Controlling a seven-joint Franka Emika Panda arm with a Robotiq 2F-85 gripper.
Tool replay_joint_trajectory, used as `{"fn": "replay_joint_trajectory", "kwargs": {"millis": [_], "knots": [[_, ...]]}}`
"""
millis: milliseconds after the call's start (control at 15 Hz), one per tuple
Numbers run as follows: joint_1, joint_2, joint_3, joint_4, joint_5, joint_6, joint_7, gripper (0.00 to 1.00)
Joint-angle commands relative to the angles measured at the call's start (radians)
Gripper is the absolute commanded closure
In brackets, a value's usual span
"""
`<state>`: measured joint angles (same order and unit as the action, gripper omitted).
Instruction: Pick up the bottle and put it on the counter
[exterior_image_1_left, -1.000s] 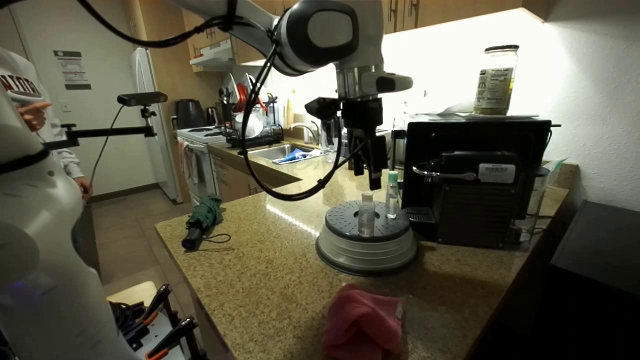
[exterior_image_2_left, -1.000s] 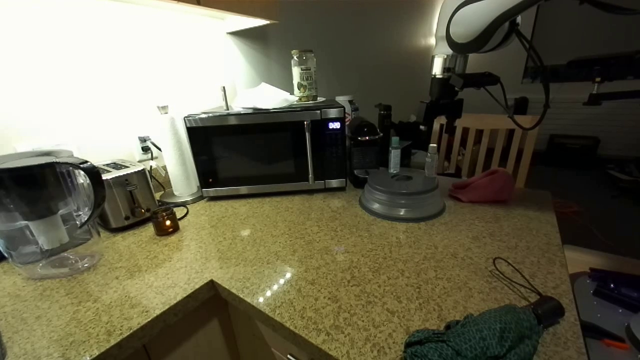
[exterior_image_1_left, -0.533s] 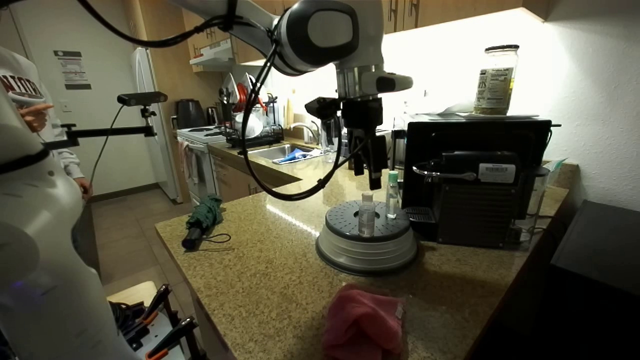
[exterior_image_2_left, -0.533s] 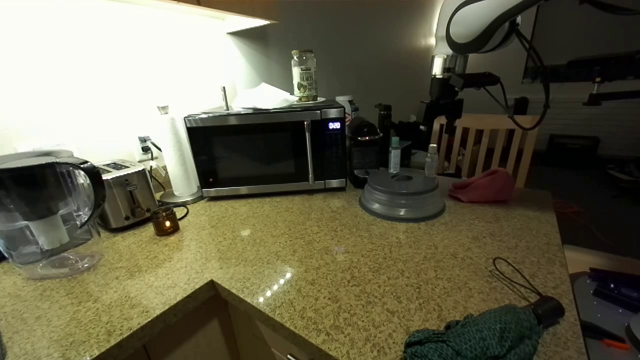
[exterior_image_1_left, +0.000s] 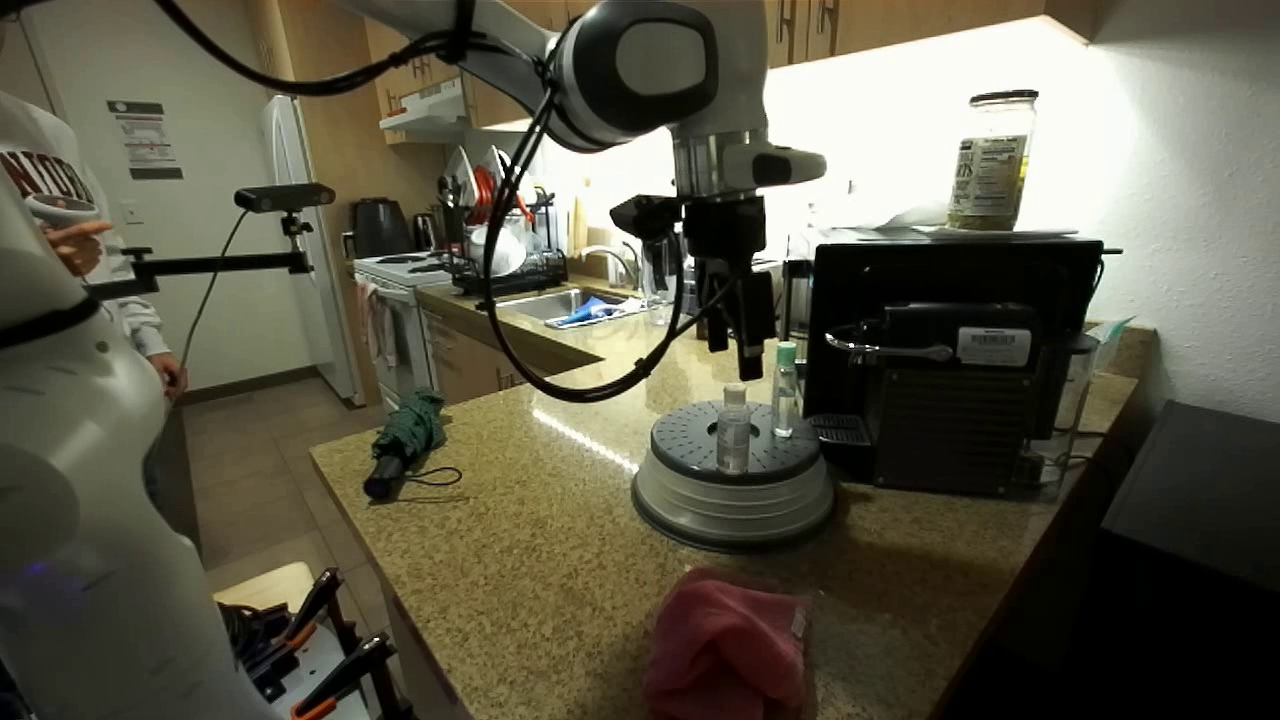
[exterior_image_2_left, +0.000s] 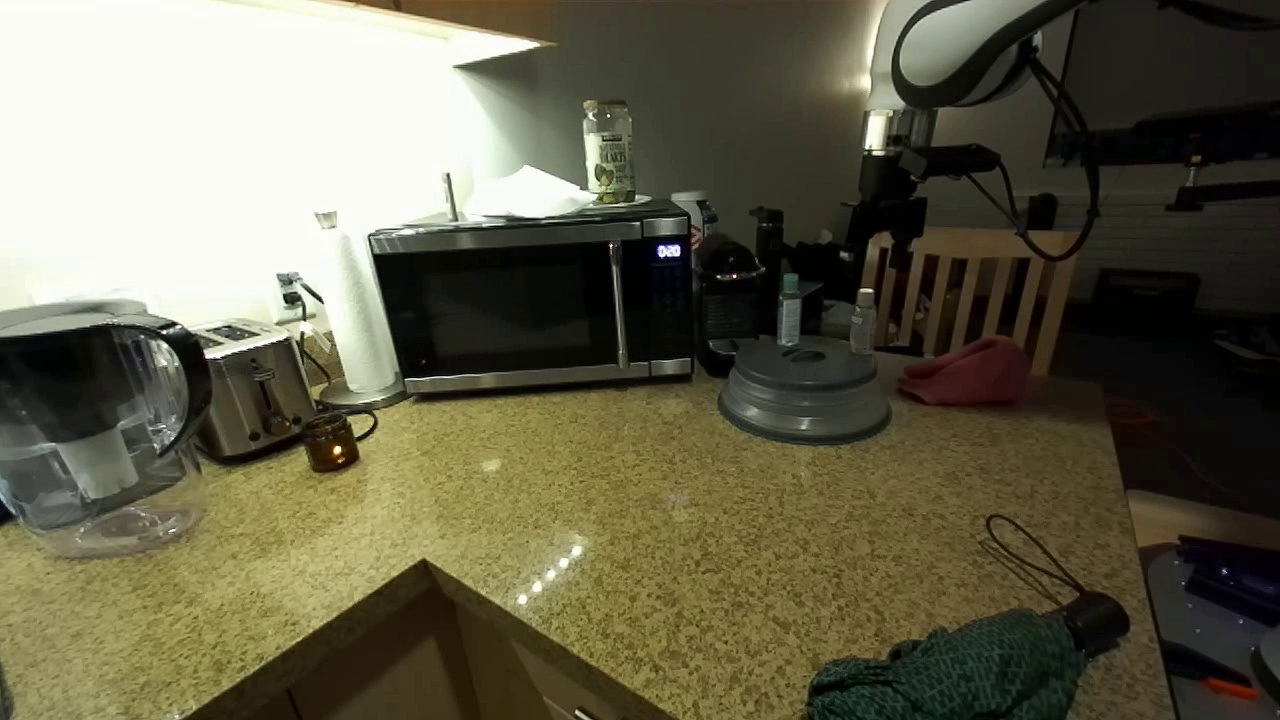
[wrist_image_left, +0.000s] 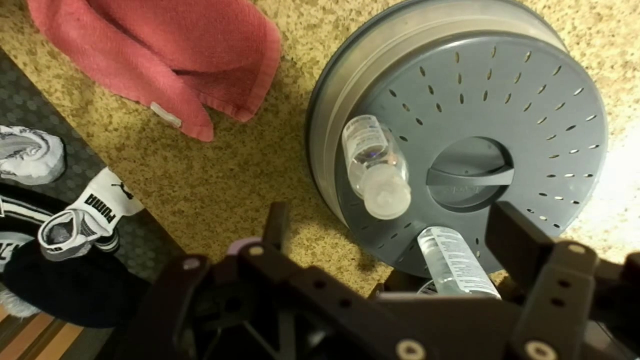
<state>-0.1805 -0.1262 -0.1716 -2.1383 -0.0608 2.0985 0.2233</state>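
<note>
Speckled counter (exterior_image_1_left: 520, 560) spread across both exterior views. Round grey lid (exterior_image_1_left: 735, 508) sat on it. Pink towel (exterior_image_1_left: 728, 650) lay crumpled on the counter at the lid's 6 o'clock in an exterior view. Gripper (exterior_image_1_left: 734, 362) hung at the lid's 12 o'clock, same view, jaws spread wide, holding nothing. Green-capped bottle (wrist_image_left: 452, 262) stood upright on the lid, around 6 o'clock in the wrist view; shorter pale-capped bottle (wrist_image_left: 372, 155) likewise, around 9. Couldn't tell which one was the task's bottle.
</note>
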Motion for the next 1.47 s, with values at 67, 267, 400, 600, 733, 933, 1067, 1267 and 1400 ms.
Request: {"fn": "replay_joint_trajectory", "kwargs": {"millis": [67, 267, 400, 600, 733, 933, 1067, 1267, 1400], "knots": [[-0.006, 0.023, -0.003, 0.012, 0.007, -0.004, -0.009, 0.00], [-0.008, 0.043, -0.011, 0.017, 0.012, -0.004, -0.016, 0.00], [-0.007, 0.054, -0.013, 0.020, 0.015, -0.007, -0.018, 0.00], [-0.004, 0.067, -0.014, 0.025, 0.023, -0.011, -0.027, 0.00], [-0.003, 0.079, -0.015, 0.034, 0.025, -0.014, -0.031, 0.00], [-0.002, 0.094, -0.014, 0.045, 0.028, -0.018, -0.033, 0.00], [-0.002, 0.105, -0.014, 0.055, 0.031, -0.022, -0.033, 0.00], [-0.004, 0.123, -0.017, 0.071, 0.038, -0.029, -0.036, 0.00], [-0.005, 0.134, -0.018, 0.081, 0.046, -0.032, -0.037, 0.00]]}}
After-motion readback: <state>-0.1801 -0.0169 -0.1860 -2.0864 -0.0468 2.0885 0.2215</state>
